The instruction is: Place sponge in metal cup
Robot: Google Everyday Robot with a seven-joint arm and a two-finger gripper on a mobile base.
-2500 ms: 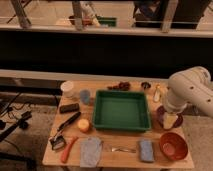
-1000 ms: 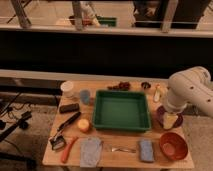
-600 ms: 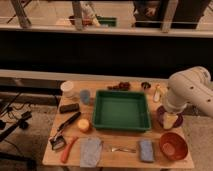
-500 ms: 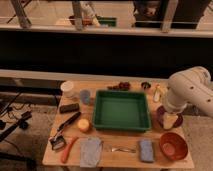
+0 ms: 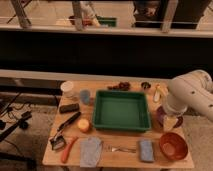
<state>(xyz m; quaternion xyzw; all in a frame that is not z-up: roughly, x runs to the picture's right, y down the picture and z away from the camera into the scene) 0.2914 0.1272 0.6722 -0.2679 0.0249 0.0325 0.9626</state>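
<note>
The sponge [image 5: 146,150] is a small blue-grey block lying flat near the table's front edge, right of a fork. The metal cup [image 5: 145,85] is small, dark and round and stands at the back of the table, behind the green tray's right corner. My white arm [image 5: 192,94] reaches in from the right. My gripper [image 5: 170,122] hangs at its lower end over the table's right side, above a dark bowl, behind and to the right of the sponge and apart from it.
A green tray [image 5: 121,125] fills the table's middle. A red bowl [image 5: 173,145] sits right of the sponge and a dark bowl [image 5: 161,116] behind that. A grey-blue cloth [image 5: 90,151], fork [image 5: 119,148], orange-handled tool [image 5: 68,149], apple [image 5: 83,125], blue-grey cup [image 5: 85,96] and white cup [image 5: 66,88] lie left.
</note>
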